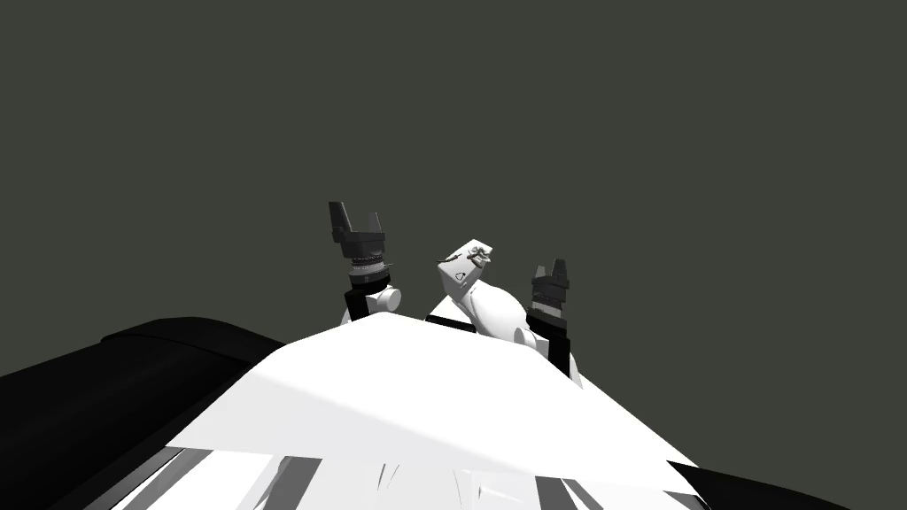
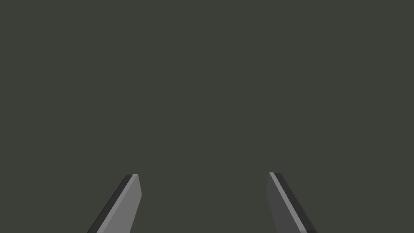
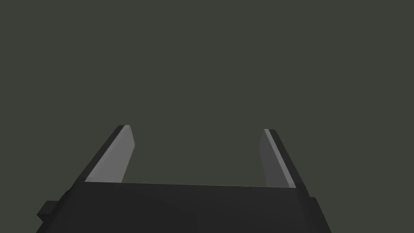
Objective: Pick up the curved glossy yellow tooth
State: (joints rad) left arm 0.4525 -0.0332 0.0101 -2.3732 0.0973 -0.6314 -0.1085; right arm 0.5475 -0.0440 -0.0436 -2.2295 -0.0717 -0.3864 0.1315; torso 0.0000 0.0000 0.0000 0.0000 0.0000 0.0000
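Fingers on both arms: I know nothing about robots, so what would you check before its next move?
1. Fingers of the left gripper open: ok.
2. Fingers of the right gripper open: ok.
3. Nothing caught between either pair of fingers: ok.
4. Where the tooth lies: cannot tell.
5. What the dark grey-green ahead of both hands is: cannot tell.

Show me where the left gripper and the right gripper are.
left gripper (image 2: 204, 174), left wrist view, midway between its open fingertips.
right gripper (image 3: 196, 128), right wrist view, midway between its open fingertips.
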